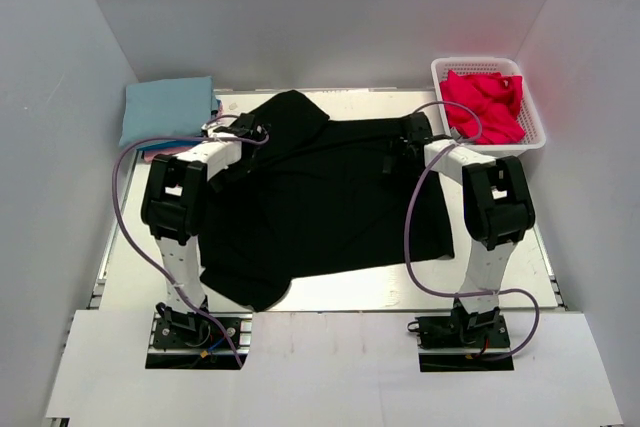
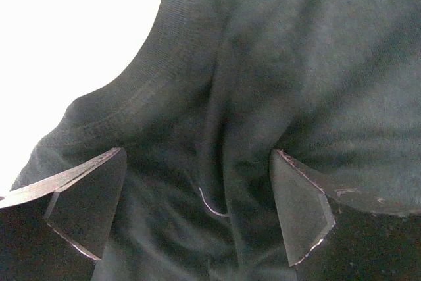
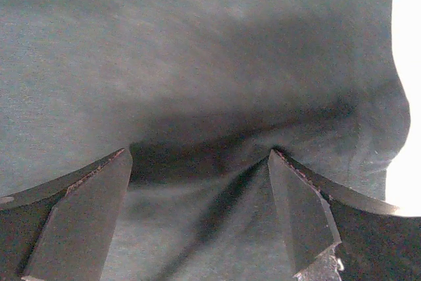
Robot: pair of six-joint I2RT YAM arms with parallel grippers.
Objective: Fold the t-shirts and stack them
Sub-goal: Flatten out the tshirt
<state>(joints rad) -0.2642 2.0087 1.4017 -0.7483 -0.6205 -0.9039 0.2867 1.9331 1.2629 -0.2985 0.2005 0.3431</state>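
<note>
You have the large black t-shirt (image 1: pixel 330 207) spread across the middle of the white table (image 1: pixel 345 292), between the 2 arms. Its far-left part is bunched into a raised lump, and one corner trails toward the table's near edge by the left arm's base.

Your left gripper (image 1: pixel 245 135) sits over that bunched far-left part. In the left wrist view, the left gripper (image 2: pixel 197 208) has its jaws set wide. Wrinkled black t-shirt (image 2: pixel 296 64) fabric with a stitched edge fills the gap between them, and neither finger pinches it.

Your right gripper (image 1: pixel 405 142) is over the shirt's far-right edge. In the right wrist view, the right gripper (image 3: pixel 197 208) also stands wide. A low fold of the black t-shirt (image 3: pixel 197 44) runs from one fingertip to the other, and the cloth's edge against the bright table shows at the right.

At the far-left corner lies a folded light blue t-shirt (image 1: pixel 168 109), with a strip of pink cloth (image 1: pixel 150 152) showing under its near edge. At the far right, a white lattice basket (image 1: pixel 532 135) holds a crumpled red t-shirt (image 1: pixel 485 102), right beside the black one's far-right corner.
</note>
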